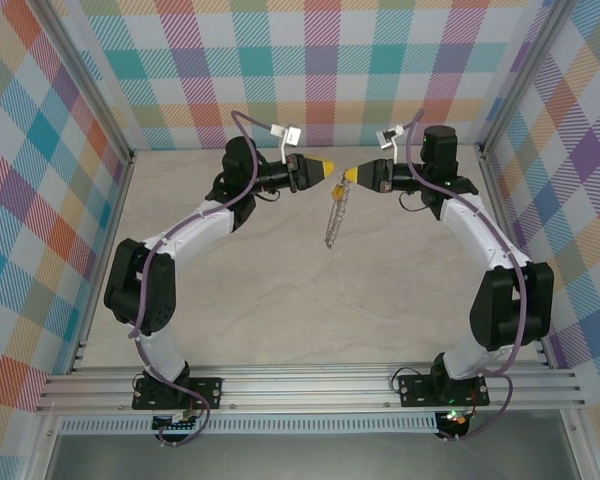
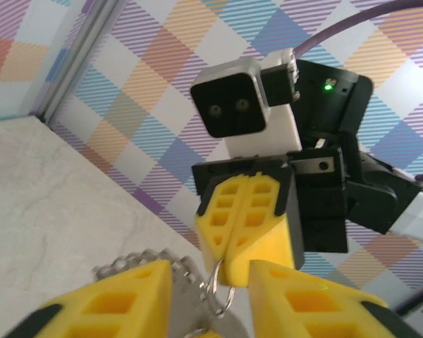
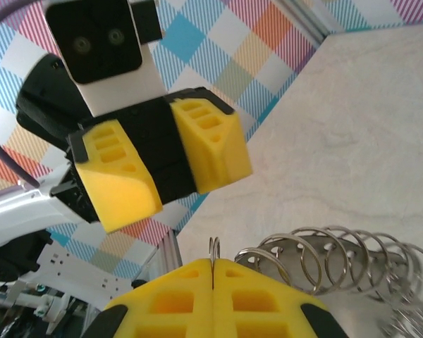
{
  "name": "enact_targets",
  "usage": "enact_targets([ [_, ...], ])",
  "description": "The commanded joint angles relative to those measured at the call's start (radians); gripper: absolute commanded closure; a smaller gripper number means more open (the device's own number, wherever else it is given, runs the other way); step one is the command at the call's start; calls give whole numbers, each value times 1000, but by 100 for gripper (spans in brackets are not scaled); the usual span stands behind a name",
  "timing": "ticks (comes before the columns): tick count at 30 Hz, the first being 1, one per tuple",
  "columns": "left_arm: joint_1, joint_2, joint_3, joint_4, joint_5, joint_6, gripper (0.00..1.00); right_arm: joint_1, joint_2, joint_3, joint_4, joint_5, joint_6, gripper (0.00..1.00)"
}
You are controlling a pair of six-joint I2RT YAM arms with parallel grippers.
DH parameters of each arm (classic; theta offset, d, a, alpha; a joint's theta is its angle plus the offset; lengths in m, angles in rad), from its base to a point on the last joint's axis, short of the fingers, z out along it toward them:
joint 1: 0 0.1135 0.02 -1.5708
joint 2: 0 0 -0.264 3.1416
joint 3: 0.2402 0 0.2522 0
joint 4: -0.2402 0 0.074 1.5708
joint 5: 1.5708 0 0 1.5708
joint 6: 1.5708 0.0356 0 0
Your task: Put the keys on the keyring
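**Right arm pinches keyring, left jaws open at it**

Your right gripper (image 1: pixel 348 176) is clamped shut. In the right wrist view the two yellow fingers (image 3: pixel 169 299) meet with no gap, and a thin wire loop (image 3: pixel 213 246) sticks up from the seam. So you are holding the keyring (image 1: pixel 332 220) by one of its small loops. It hangs below the fingertips, above the table (image 1: pixel 280 300), mid-workspace toward the back wall. Top view shows it edge-on, chain-like. The silvery loops fan out to the right of your right fingers (image 3: pixel 324 257).

Your left gripper (image 1: pixel 330 167) faces the right one tip to tip, very close. Its jaws are apart; the right wrist view shows a clear gap between its two yellow pads (image 3: pixel 120 176). From the left wrist view, the pinched loop (image 2: pixel 217 285) and the right gripper's closed tips (image 2: pixel 233 246) sit in the gap between your left fingers (image 2: pixel 120 299). Nothing is gripped there that you can see.

The key (image 1: pixel 337 188) looks like a small yellow-orange speck just under the two tips, at the top of the keyring. It is too small to tell whether it is threaded on.
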Motion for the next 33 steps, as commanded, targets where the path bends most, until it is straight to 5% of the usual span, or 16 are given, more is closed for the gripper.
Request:
enact_targets([
  [1, 2, 13, 47, -29, 59, 39, 72, 0, 20, 61, -73, -93, -95, 100],
  [33, -35, 96, 126, -81, 144, 50, 70, -1, 79, 81, -15, -123, -65, 100],
])
